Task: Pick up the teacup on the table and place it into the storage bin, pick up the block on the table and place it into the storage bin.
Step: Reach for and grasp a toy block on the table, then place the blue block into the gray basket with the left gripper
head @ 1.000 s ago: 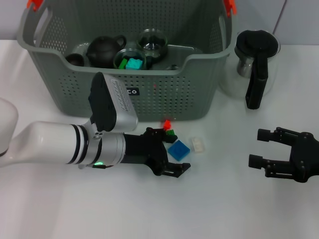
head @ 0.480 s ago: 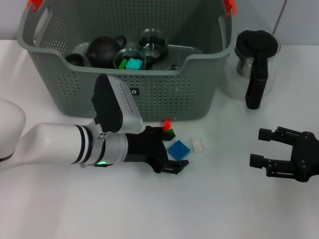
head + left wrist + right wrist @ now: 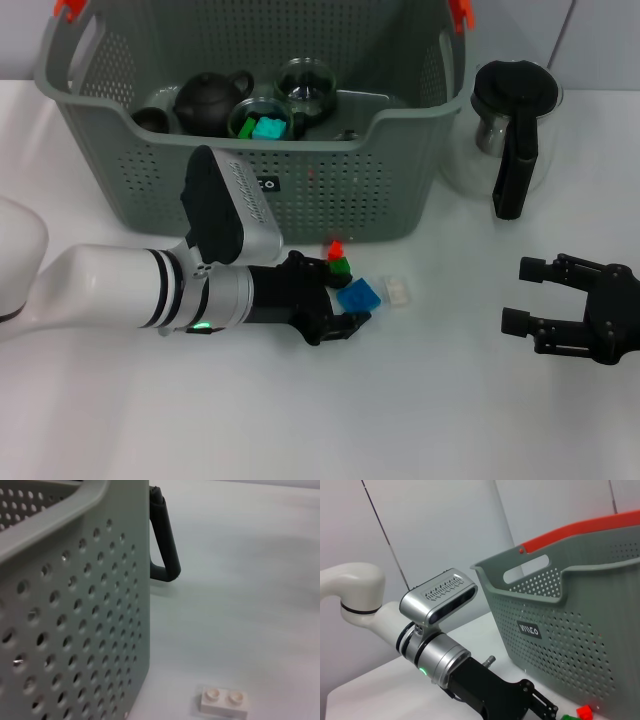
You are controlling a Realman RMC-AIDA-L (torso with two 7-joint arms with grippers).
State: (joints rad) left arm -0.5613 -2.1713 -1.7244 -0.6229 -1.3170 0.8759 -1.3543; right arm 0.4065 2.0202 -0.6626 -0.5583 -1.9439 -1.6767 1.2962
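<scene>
My left gripper lies low on the table in front of the storage bin, its black fingers closing around a blue block that sits tilted between them. A small red-and-green block stands just behind the gripper, and a white block lies just right of the blue one. The white block also shows in the left wrist view. Inside the bin are a glass teacup holding a teal block, a second glass cup, a black teapot and a small dark cup. My right gripper is open and empty at the right.
A glass kettle with a black lid and handle stands right of the bin. The bin's perforated wall is right beside the left wrist. In the right wrist view the left arm and the bin show.
My left gripper's fingers have closed a little around the blue block but are still mostly open, and the block has tilted and shifted slightly. The right arm has not moved.
</scene>
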